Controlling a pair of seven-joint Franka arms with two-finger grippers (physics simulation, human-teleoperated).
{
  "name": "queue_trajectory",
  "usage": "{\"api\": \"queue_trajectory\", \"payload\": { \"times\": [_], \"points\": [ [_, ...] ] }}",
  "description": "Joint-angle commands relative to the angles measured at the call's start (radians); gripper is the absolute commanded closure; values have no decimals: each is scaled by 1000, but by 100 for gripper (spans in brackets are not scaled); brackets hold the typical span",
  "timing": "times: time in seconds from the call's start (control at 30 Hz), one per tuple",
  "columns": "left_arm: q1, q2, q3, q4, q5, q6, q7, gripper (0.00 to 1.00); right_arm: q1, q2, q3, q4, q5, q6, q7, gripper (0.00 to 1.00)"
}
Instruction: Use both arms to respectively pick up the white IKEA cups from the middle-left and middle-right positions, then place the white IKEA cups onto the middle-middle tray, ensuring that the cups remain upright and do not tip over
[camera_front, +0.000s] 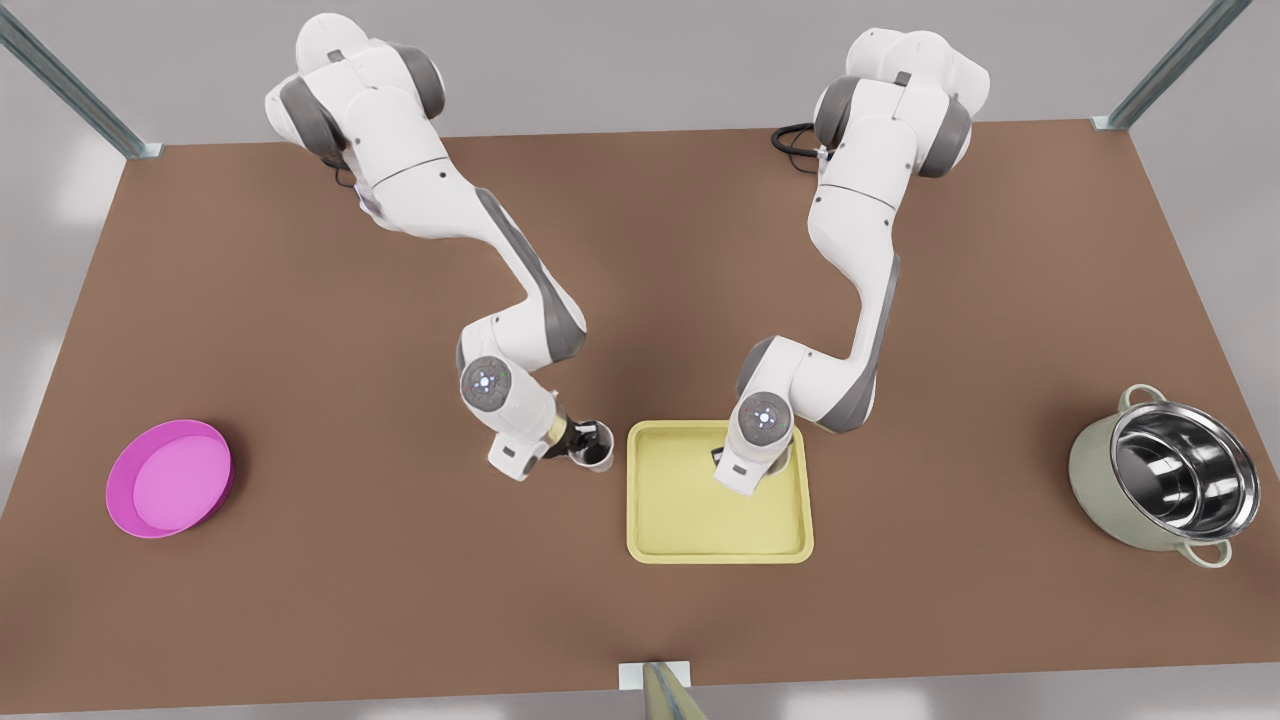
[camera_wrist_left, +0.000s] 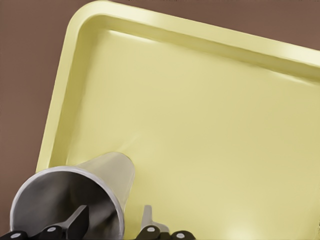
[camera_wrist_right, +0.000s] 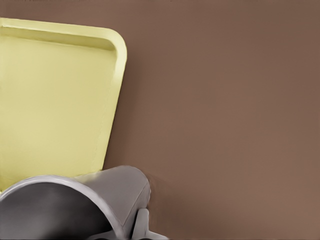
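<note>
the first white cup (camera_wrist_left: 80, 192) stands upright, long axis vertical, over the tray (camera_wrist_left: 210, 130). the left gripper (camera_wrist_left: 112, 227) is closed on its wall, one finger (camera_wrist_left: 77, 222) inside the rim and one outside. whether the base touches the tray floor cannot be told. the second white cup (camera_front: 598, 448) is clamped by the right gripper (camera_front: 583, 440) above the table, just beside the tray's edge. the tray lies toward the front view's right of it. no brand mark or writing is legible.

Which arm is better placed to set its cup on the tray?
Left: the left gripper holds the left cup over the tray; the right gripper holds the right cup beside it, over the table.
</note>
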Motion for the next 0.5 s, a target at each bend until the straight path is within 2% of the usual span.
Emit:
{"api": "queue_trajectory", "payload": {
  "times": [0.0,0.2,0.3,0.33,0.4,0.47],
  "points": [
    [3,-8,0,1,3,3,-343,0,27,32,-3,52,-43,29,474,79],
    [23,-34,-15,-1,0,-6,-343,0,45,142,-5,204,-99,29,569,79],
    [23,-74,-15,1,0,-83,-344,0,39,205,-8,302,-97,28,595,79],
    [24,-95,-11,27,-16,-160,-344,0,39,214,-8,316,-97,28,599,79],
    [160,-137,-11,264,-66,-551,-190,0,42,253,-9,359,-99,29,612,79],
    [294,-261,-8,295,-62,-721,136,0,47,285,-9,399,-100,29,632,79]
  ]
}}
